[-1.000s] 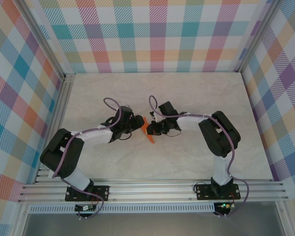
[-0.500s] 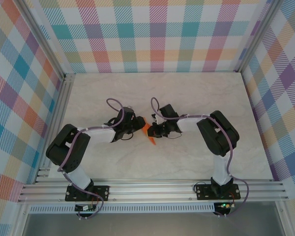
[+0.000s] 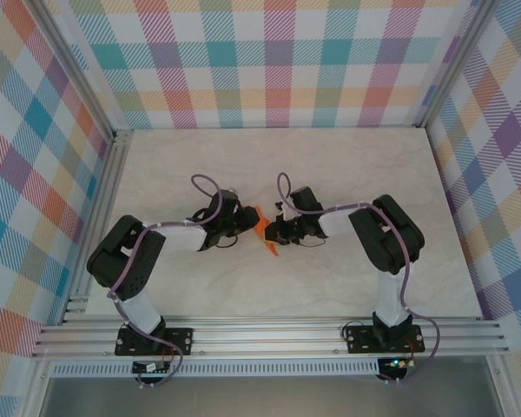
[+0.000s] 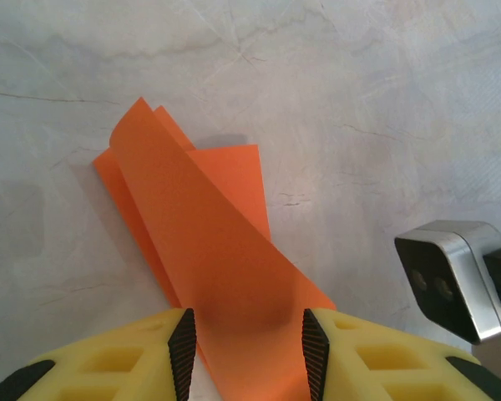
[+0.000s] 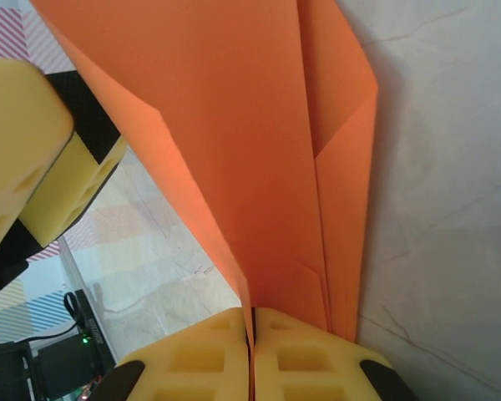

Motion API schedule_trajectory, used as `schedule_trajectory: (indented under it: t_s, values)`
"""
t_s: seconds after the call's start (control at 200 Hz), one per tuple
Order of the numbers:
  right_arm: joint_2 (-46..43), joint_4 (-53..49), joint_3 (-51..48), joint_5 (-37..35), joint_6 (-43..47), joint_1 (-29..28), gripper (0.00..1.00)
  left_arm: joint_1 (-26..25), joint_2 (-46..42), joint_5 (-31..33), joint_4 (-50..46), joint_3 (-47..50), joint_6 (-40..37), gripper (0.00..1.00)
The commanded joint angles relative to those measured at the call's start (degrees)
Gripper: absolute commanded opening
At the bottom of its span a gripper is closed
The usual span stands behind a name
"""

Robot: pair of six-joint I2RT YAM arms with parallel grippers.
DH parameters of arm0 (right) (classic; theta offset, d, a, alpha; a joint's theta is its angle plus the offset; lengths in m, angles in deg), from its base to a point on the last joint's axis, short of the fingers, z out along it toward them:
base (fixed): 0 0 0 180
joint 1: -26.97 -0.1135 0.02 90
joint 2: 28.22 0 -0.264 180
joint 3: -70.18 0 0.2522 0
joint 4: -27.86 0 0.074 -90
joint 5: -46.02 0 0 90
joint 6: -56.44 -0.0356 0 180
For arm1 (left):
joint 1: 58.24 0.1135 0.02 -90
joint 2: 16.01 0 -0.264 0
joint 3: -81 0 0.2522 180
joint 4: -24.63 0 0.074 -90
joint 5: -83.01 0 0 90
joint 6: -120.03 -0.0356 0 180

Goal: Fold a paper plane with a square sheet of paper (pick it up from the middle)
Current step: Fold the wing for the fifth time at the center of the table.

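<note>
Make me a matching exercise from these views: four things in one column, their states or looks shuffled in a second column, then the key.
Column A
1. left gripper
2. right gripper
3. orange paper
4. table

Column B
a. pale, marbled surface
b. jaws pressed together on a paper edge
c. folded into overlapping layers
d. jaws apart, paper lying between them

Pairs: 1-d, 2-b, 3-c, 4-a

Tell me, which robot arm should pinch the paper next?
Probably the left arm. Its jaws stand open around the folded orange paper, ready to pinch. The right arm has its jaws shut on it, holding it.
</note>
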State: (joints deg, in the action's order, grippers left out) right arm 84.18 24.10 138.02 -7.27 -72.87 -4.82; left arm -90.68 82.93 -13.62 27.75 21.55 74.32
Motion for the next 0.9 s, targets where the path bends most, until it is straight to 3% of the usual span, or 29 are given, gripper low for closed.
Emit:
schedule_trajectory:
  t_s: [0.0,0.625,0.895]
  values:
    - [2.5,2.1,-0.9,2.9,-3.0,1.0,0.06,0.4,0.8,-1.7,2.7,-1.1,-0.3,0.41]
    - [4.7,3.1,-1.7,4.4,-6.6,3.2,0.05,0.4,6.0,-5.5,6.5,-2.6,-1.1,0.23]
    - [5.2,2.0,-1.3,4.1,-6.4,3.3,0.05,0.4,3.4,-4.3,7.8,-0.4,-1.0,0.25]
